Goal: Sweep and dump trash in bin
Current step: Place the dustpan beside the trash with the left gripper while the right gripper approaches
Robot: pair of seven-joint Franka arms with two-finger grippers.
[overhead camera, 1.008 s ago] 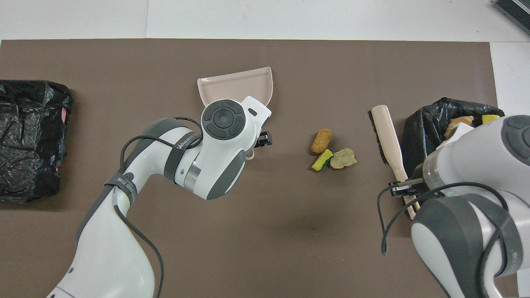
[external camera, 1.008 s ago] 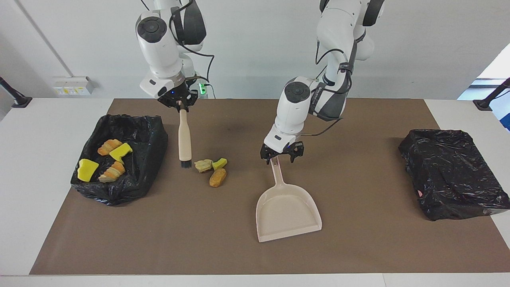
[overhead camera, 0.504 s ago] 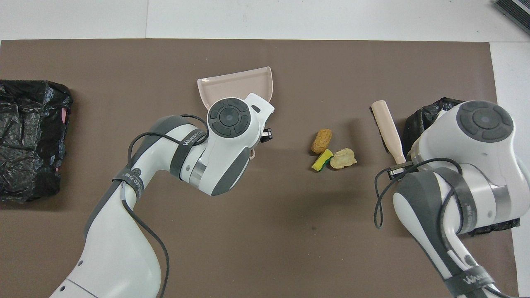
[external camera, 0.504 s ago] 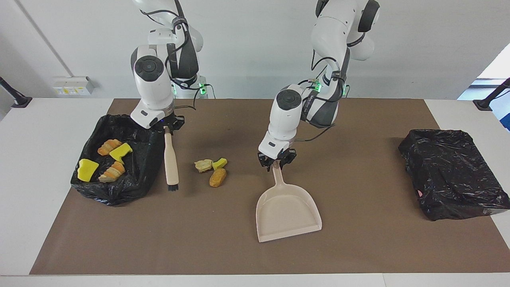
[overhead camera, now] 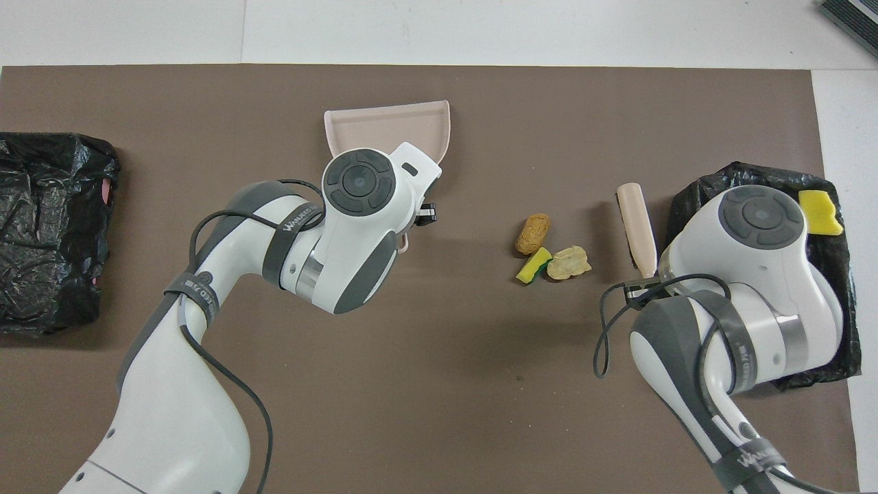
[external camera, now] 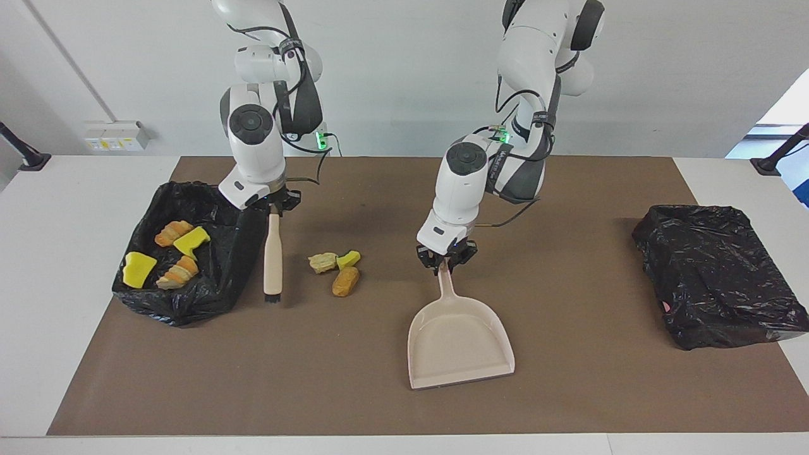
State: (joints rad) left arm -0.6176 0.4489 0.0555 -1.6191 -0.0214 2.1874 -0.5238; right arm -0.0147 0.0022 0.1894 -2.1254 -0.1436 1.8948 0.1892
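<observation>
Hiding part of the crinkled bin [external camera: 215, 265], the right gripper [external camera: 273, 210] clamps the brush [external camera: 273, 265]; the left gripper [external camera: 445, 264] clamps the smooth dustpan [external camera: 458, 341]; three lumpy trash [external camera: 335, 268] chunks lie mid-desk, between the two tools.

A brown mat [external camera: 569, 189] covers the white table [external camera: 63, 208] beneath the left gripper [external camera: 445, 263]; 2 crumpled black bags lie well apart from it

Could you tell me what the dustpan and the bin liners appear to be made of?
The beige dustpan looks like smooth, matte moulded plastic: one even colour, rigid rim. The black bin liner and the one holding trash look like thin glossy plastic film: crinkled, with shiny highlights.
</observation>
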